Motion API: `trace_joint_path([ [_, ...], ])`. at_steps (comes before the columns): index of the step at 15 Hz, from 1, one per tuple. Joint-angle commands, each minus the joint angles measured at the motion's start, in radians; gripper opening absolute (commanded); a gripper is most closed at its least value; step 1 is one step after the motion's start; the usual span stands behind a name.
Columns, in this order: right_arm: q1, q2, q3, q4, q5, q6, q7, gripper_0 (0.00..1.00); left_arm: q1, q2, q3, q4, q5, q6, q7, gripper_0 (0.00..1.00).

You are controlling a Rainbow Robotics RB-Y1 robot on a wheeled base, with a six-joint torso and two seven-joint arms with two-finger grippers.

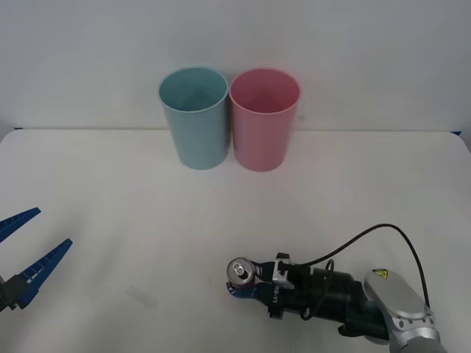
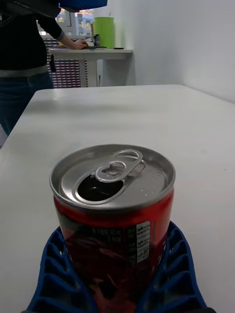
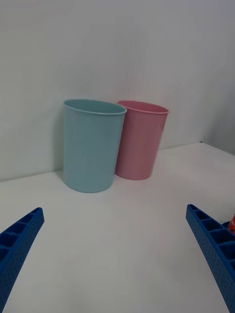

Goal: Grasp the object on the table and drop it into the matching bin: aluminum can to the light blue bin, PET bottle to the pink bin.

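Jaws of the right gripper close on the red can, the ribbed blue fingers cupping its lower body on both sides while it stands upright on the counter, near the front edge and well apart from both bins. The grip sits low, so the can could tip or slip as it rises. A short carry would knock the blue bin or let it fall into the pink bin touching beside it. The left gripper waits at the left, jaws spread wide.
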Motion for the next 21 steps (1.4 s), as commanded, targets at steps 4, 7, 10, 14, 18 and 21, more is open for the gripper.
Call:
trace_joint_path([
  [4,-0.012,-0.02,0.006,-0.021,-0.019,-0.017,-0.03,0.0,0.0,0.0,0.0,0.0,0.0,0.0,0.0,1.0],
  [7,-0.01,-0.066,0.018,-0.081,-0.039,-0.019,-0.141,0.0,0.0,0.0,0.0,0.0,0.0,0.0,0.0,1.0],
  [10,-0.01,-0.128,0.021,-0.156,-0.065,-0.017,-0.231,0.0,0.0,0.0,0.0,0.0,0.0,0.0,0.0,1.0],
  [14,-0.01,-0.215,0.021,-0.285,-0.146,0.015,-0.337,0.0,0.0,0.0,0.0,0.0,0.0,0.0,0.0,1.0],
  [18,-0.017,-0.304,0.021,-0.414,-0.244,0.102,-0.457,0.0,0.0,0.0,0.0,0.0,0.0,0.0,0.0,1.0],
  [21,-0.049,-0.336,-0.011,-0.464,-0.287,0.111,-0.544,0.0,0.0,0.0,0.0,0.0,0.0,0.0,0.0,1.0],
])
